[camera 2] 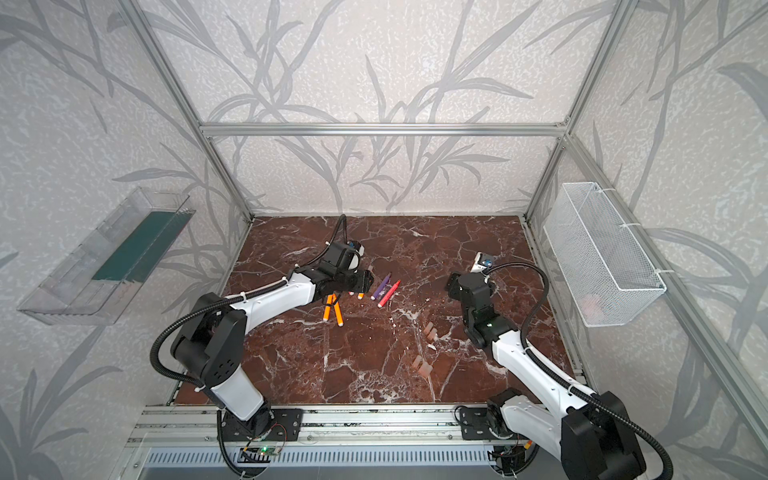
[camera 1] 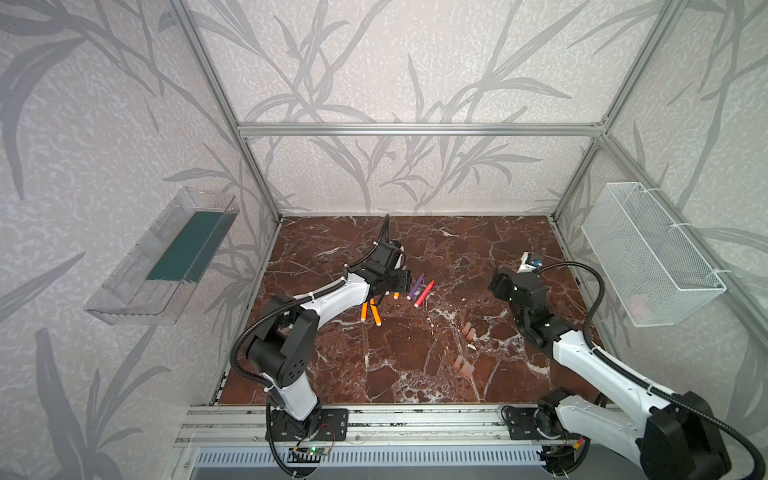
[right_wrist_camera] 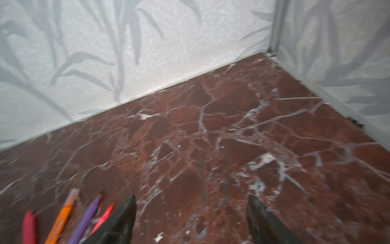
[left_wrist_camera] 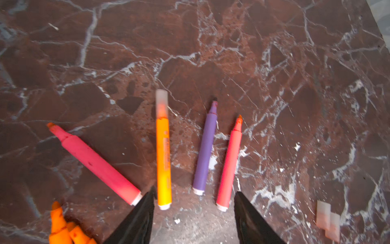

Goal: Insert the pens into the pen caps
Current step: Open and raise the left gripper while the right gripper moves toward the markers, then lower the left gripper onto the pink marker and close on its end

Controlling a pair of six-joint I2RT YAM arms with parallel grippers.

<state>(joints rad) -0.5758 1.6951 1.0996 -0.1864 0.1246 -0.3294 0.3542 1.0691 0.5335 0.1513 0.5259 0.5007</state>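
Several pens lie on the marble floor (left_wrist_camera: 274, 63) ahead of my left gripper (left_wrist_camera: 194, 193), which is open and holds nothing. In the left wrist view a pink pen (left_wrist_camera: 92, 162) lies slanted. Beside it are an orange pen (left_wrist_camera: 163, 160) with a pale cap (left_wrist_camera: 161, 101) over its tip, a purple pen (left_wrist_camera: 205, 152) and a red pen (left_wrist_camera: 230, 166). Two more orange pens (camera 1: 370, 311) cross near the left arm. Loose pen caps (camera 1: 469, 332) stand in two small groups, the nearer group (camera 1: 464, 366) closer to the front. My right gripper (right_wrist_camera: 192, 199) is open over bare floor, right of the pens.
A clear plastic tray (camera 1: 166, 257) hangs on the left wall and a white wire basket (camera 1: 648, 253) on the right wall. Aluminium frame posts stand at the corners. The back wall (right_wrist_camera: 147, 63) lies ahead of the right gripper.
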